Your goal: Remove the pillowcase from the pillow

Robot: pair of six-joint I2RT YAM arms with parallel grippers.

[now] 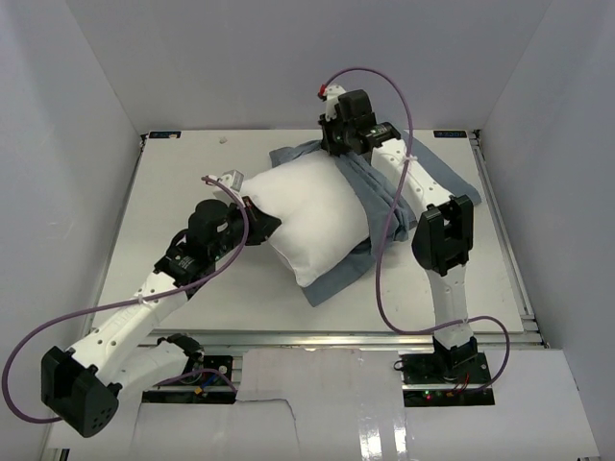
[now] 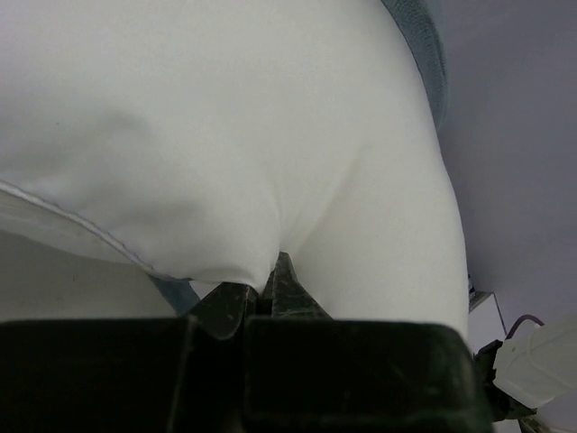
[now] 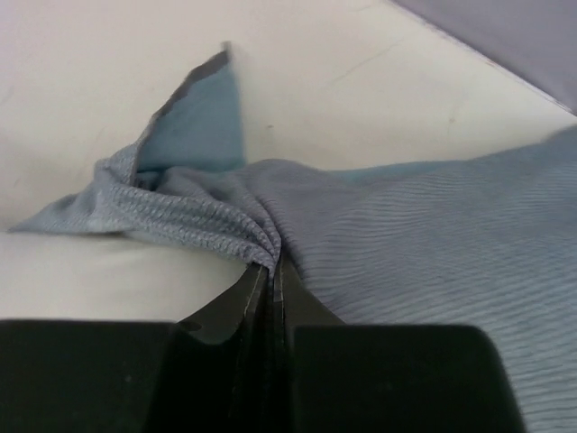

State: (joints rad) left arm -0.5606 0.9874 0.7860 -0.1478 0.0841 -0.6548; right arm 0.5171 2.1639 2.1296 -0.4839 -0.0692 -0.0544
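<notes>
The white puffy pillow (image 1: 307, 216) lies mid-table, most of it bare. The grey-blue pillowcase (image 1: 384, 206) is bunched along its right and near sides, with a corner poking out at the far edge (image 1: 293, 154). My left gripper (image 1: 266, 224) is shut on the pillow's left end; in the left wrist view the white pillow (image 2: 225, 135) puckers into the left gripper (image 2: 273, 271). My right gripper (image 1: 336, 146) sits at the far edge, and the right wrist view shows the right gripper (image 3: 273, 266) shut on a fold of the pillowcase (image 3: 433, 244).
White walls enclose the table (image 1: 183, 192) on three sides. A metal rail (image 1: 500, 221) runs along the right edge. Purple cables (image 1: 384, 259) loop from both arms, the right one across the pillowcase.
</notes>
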